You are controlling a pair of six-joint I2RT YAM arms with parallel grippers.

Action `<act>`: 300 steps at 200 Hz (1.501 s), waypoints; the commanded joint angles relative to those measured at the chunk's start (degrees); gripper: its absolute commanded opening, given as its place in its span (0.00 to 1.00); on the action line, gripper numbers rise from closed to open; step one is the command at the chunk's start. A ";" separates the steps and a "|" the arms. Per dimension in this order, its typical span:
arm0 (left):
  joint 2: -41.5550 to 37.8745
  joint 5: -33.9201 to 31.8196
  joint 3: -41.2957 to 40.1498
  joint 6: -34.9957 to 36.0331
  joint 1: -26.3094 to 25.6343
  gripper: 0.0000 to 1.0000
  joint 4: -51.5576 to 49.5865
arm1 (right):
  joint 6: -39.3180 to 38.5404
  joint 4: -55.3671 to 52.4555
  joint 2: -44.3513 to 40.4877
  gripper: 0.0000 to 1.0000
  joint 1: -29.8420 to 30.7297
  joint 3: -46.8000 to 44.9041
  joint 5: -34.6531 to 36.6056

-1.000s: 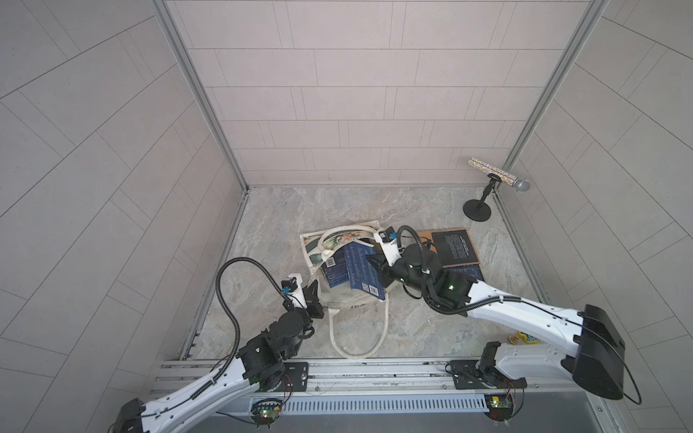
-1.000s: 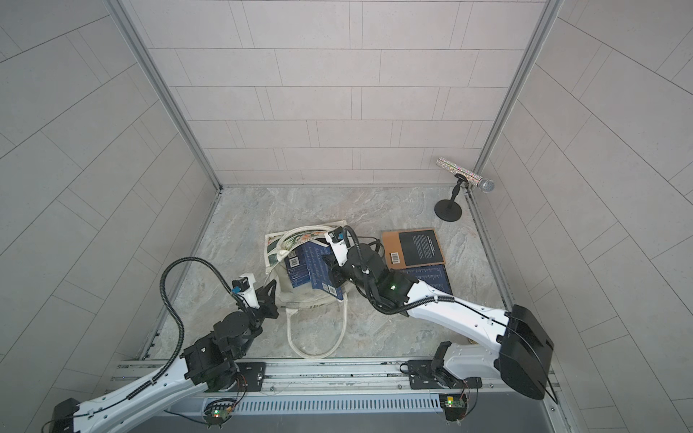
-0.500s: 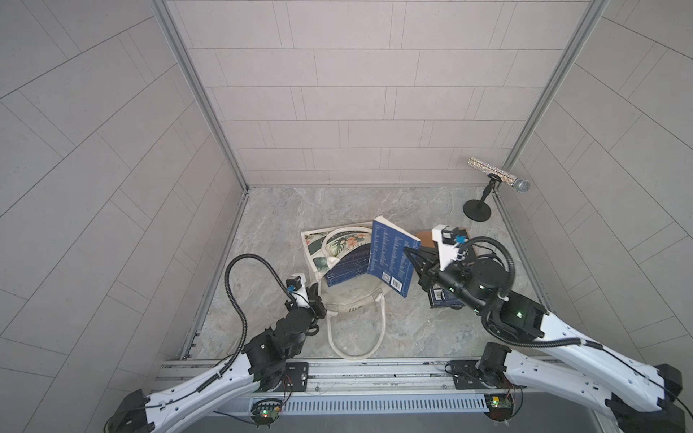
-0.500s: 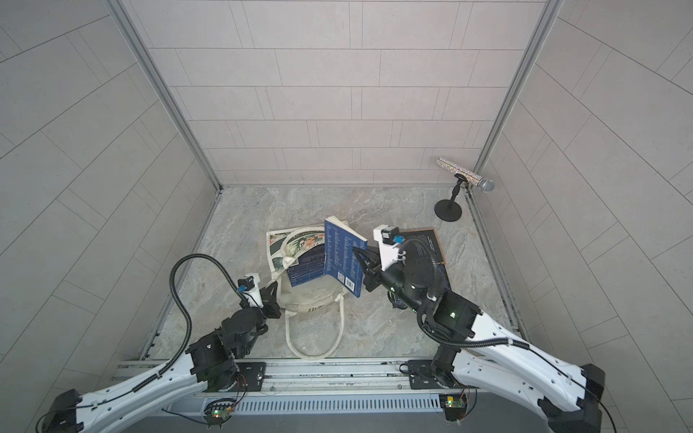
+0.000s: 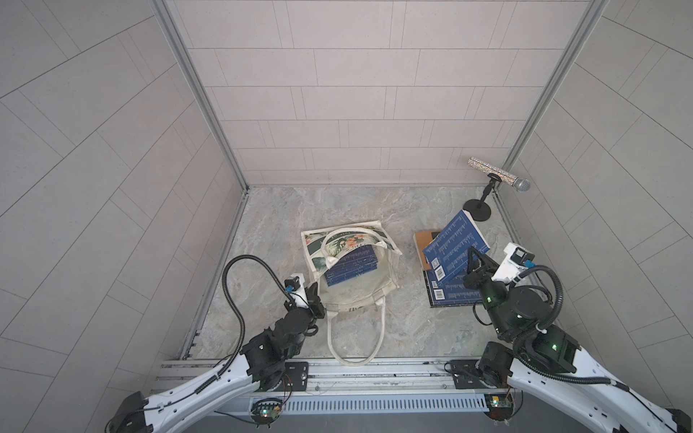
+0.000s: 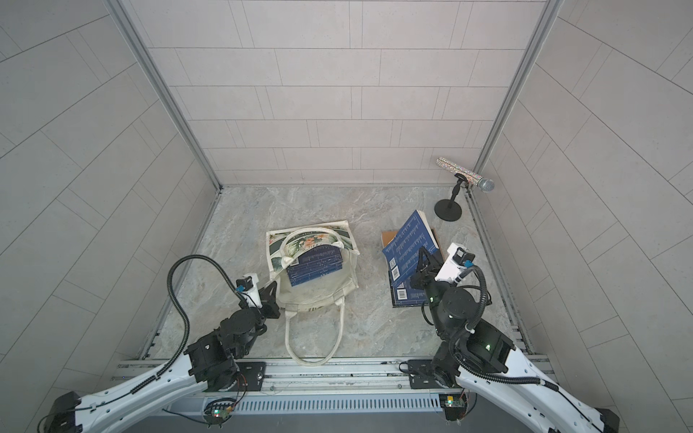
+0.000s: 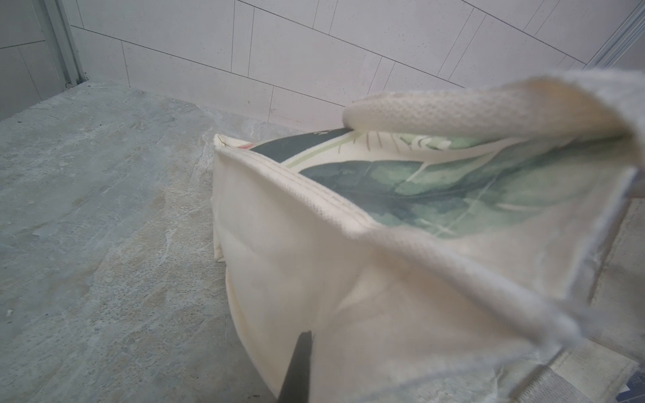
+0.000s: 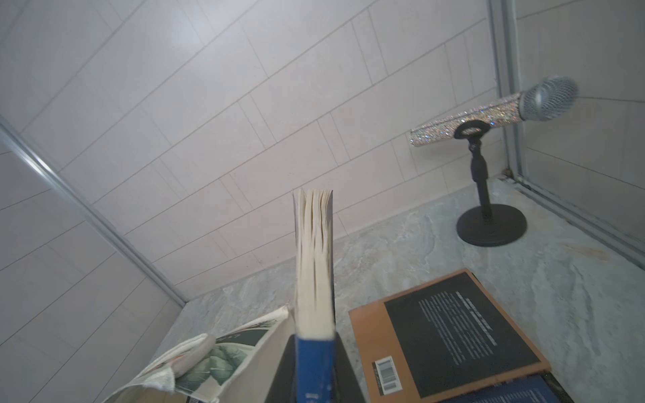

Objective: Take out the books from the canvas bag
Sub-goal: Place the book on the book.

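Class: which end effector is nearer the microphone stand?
Right. The right end effector, holding a navy book, is near the microphone stand; the left end effector grips the canvas bag, farther away.

Cream canvas bag (image 5: 360,296), green leaves; navy books (image 5: 350,267).

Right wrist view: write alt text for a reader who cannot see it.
The right gripper holds a navy paperback edge-on, its cream pages facing the camera. Nearby an orange-brown and black book lies flat on the marble table, with the leaf-printed canvas bag and a glittery microphone on its stand.
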 commanded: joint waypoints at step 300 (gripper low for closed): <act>-0.15 0.23 1.43 -0.38 0.40 0.00 -1.96 | 55.64 -19.64 2.59 0.00 -16.35 -26.83 -4.33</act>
